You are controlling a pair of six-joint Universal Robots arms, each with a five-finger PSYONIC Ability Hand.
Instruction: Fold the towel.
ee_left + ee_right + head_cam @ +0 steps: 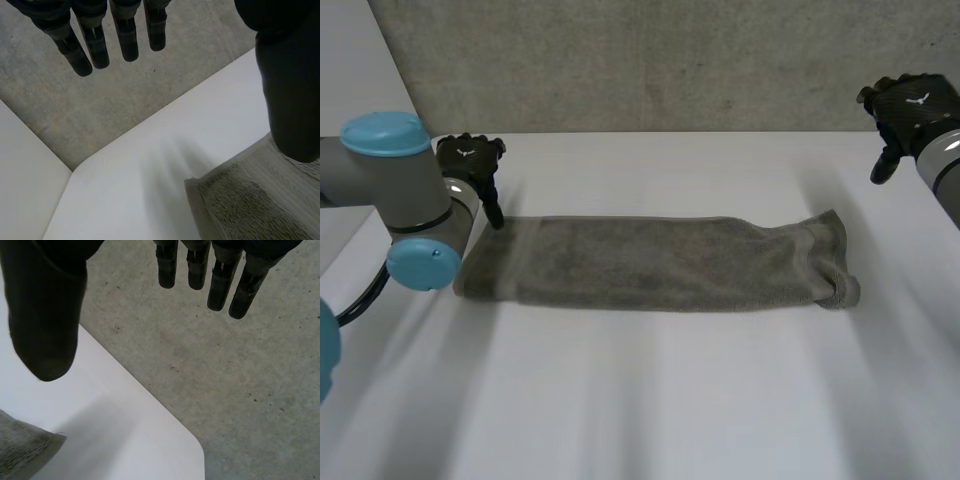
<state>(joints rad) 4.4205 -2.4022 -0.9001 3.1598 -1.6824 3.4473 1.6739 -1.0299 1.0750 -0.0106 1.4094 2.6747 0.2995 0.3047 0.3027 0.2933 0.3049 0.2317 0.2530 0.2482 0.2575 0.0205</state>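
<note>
The towel lies as a long folded strip on the white surface. The left robot hand hangs spread, holding nothing, at one end's far corner. The right robot hand, also spread and empty, is beyond the other end, apart from it.

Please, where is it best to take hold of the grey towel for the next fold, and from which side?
Likely a short end. The towel lies flat as a long strip on the table, so one end can fold onto the other. The open left hand is by the far corner of the towel's left end: pinch that edge there, coming from outside the strip.
</note>
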